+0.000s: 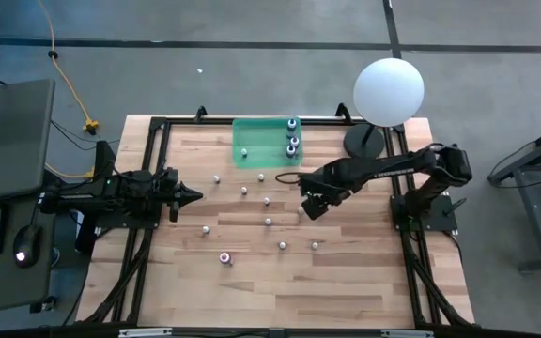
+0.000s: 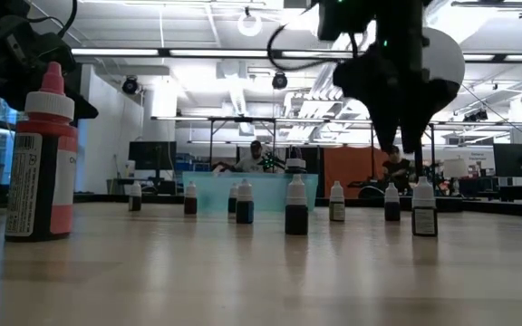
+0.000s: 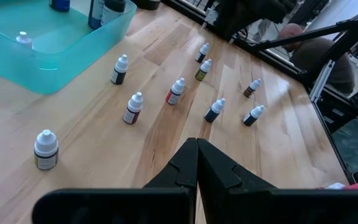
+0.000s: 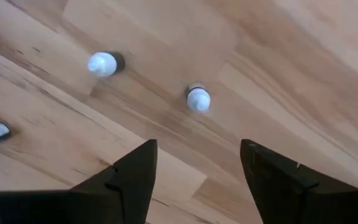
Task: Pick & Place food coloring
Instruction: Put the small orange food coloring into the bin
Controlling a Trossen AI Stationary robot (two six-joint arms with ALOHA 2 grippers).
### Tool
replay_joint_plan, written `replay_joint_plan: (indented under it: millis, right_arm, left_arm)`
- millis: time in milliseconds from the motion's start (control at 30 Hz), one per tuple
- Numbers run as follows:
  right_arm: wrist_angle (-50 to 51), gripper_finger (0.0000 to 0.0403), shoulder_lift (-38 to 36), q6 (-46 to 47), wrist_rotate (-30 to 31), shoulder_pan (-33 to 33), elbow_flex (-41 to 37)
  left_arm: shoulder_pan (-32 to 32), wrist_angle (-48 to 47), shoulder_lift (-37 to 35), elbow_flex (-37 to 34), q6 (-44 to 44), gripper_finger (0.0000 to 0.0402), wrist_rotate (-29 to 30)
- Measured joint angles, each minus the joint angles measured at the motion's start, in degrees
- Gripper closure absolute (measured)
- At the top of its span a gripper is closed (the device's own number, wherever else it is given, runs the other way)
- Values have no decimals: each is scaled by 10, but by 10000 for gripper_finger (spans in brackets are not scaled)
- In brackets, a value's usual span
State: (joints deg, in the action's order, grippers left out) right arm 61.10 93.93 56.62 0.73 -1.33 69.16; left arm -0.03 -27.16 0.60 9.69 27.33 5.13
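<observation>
Several tiny food coloring bottles [image 1: 268,222] with whitish caps stand upright on their bases, scattered over the wooden table; a pink one [image 1: 224,256] stands nearest the near edge. Others stand in the green tray [image 1: 252,145] by the far edge. My right gripper [image 1: 312,207] hovers open above the table, right of the scattered bottles, pointing down. In its wrist view one bottle [image 4: 197,98] stands just ahead of the gap between its fingers and another [image 4: 104,63] to the side. My left gripper [image 1: 192,195] waits shut at the table's left side, its tips [image 3: 196,149] facing the bottles [image 3: 133,107].
A big white globe lamp [image 1: 389,91] on a dark base stands at the far right corner, beside the right arm. Black frame rails run along the table's left and right edges. People sit in the room beyond the table [image 2: 256,156]. Bare wood lies toward the near edge.
</observation>
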Motion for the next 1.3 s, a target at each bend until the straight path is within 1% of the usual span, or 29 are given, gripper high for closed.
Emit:
replay_joint_plan:
  millis: [67,133,267,400,567,867,1067,1167,1300]
  right_arm:
    - [-41,179,0,-14,-26,-15,-22]
    - [-81,179,0,-16,-40,-28,-40]
    - [-87,182,0,-17,-45,-48,-56]
    - [-113,196,0,-24,-69,-58,-64]
    - [-141,209,0,-24,-74,-59,-90]
    - [-178,210,0,-16,-67,-62,-122]
    - [-194,212,0,-13,-67,-62,-129]
    - [-193,220,0,-14,-67,-62,-128]
    - [-193,242,0,-15,-68,-62,-128]
  left_arm:
    - [0,0,0,0,0,401,0]
    - [0,0,0,0,0,401,0]
    - [0,0,0,0,0,401,0]
    - [0,0,0,0,0,401,0]
    - [0,0,0,0,0,401,0]
    - [0,0,0,0,0,401,0]
    - [0,0,0,0,0,401,0]
    - [0,0,0,0,0,401,0]
    - [0,0,0,0,0,401,0]
